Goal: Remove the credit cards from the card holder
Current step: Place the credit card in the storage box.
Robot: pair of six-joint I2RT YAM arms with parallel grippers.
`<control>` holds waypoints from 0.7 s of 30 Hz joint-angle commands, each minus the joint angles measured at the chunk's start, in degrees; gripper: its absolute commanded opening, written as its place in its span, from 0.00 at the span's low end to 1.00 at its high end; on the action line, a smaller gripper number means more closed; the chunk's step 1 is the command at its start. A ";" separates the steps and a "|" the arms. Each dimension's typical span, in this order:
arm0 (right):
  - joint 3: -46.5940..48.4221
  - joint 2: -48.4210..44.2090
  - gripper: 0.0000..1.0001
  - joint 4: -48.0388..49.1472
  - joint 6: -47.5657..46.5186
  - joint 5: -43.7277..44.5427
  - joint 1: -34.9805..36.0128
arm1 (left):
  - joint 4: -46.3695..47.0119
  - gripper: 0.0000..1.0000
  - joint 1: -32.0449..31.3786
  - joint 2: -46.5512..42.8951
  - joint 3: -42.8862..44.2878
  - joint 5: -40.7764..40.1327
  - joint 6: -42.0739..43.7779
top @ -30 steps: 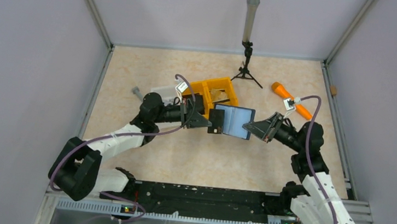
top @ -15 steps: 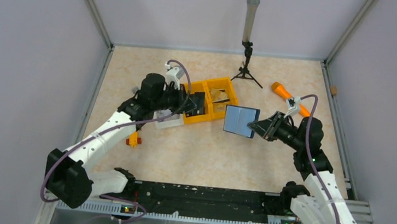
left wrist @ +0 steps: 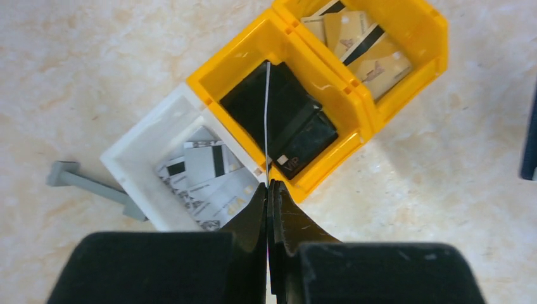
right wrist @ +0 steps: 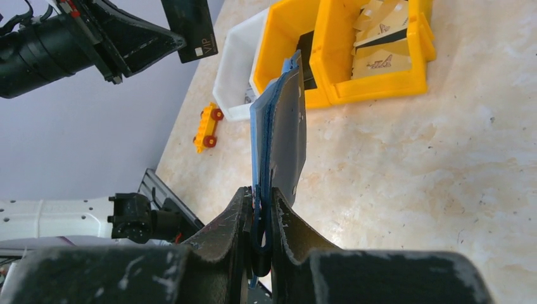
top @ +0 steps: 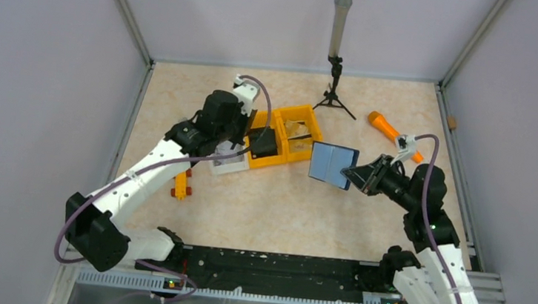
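My right gripper [top: 349,176] is shut on the right edge of the navy card holder [top: 332,165], holding it open and roughly flat above the table; the right wrist view shows it edge-on [right wrist: 278,126] between the fingers [right wrist: 237,215]. My left gripper [top: 252,137] is shut on a thin black credit card [top: 264,142]. That card is seen edge-on [left wrist: 267,120] in the left wrist view, over the yellow bin's left compartment. Black cards [left wrist: 297,130] lie in that compartment, tan cards [left wrist: 361,47] in the right one, silvery-grey cards [left wrist: 209,177] in the white tray.
The yellow two-compartment bin [top: 314,132] and white tray [top: 226,167] stand at mid-table. A small orange toy car [top: 180,186] lies left of them. A grey tube on a black tripod [top: 335,54] stands at the back. An orange tool [top: 387,128] lies at the right.
My left gripper has pulled the black card away from the holder and carried it back-left over the yellow bin. My right gripper has shifted the holder a little to the right.
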 commanded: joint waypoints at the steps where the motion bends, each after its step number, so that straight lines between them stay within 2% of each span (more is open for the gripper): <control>1: 2.57 -0.54 0.00 -0.46 -0.80 1.46 -0.44 | 0.98 0.00 -3.23 1.88 1.94 -10.44 11.64; 12: 4.39 1.52 0.00 3.20 -0.20 6.92 -0.46 | 5.10 0.00 -4.91 12.54 6.55 -24.39 21.65; 17: 4.86 1.85 0.00 3.64 -1.74 10.02 -0.44 | 6.23 0.00 -5.03 17.28 8.30 -25.95 26.22; 21: 4.62 2.72 0.00 4.93 -2.53 10.65 -0.42 | 2.98 0.00 -5.23 24.05 12.55 -26.88 30.45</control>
